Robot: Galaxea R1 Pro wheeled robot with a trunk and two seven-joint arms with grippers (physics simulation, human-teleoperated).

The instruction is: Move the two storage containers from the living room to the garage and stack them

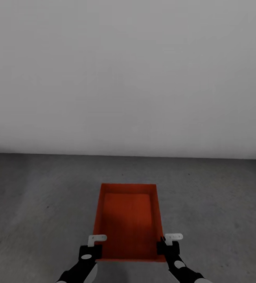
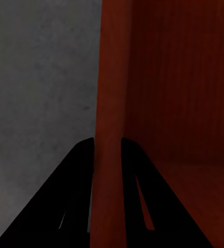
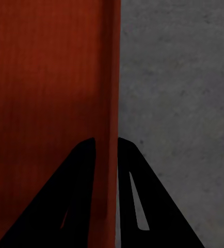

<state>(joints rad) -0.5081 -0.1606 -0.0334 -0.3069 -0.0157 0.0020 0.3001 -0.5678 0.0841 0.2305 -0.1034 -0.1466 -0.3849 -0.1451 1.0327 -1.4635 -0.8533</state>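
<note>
One orange-red open-topped storage container [image 1: 128, 220] sits low in front of me, over the dark grey concrete floor [image 1: 37, 196] of the garage. My left gripper [image 1: 94, 245] is shut on its left wall near the near corner, and my right gripper [image 1: 168, 243] is shut on its right wall. In the left wrist view the black fingers straddle the thin ribbed wall of the container [image 2: 174, 93], the left gripper [image 2: 108, 147] pinching it. The right wrist view shows the same for the right gripper [image 3: 107, 145] on the container [image 3: 45, 77]. I cannot tell whether the bin touches the floor.
A plain white wall [image 1: 128, 78] stands a short way beyond the container, meeting the concrete along a straight line. Bare grey floor [image 2: 40, 77] [image 3: 179, 103] spreads to both sides of the bin.
</note>
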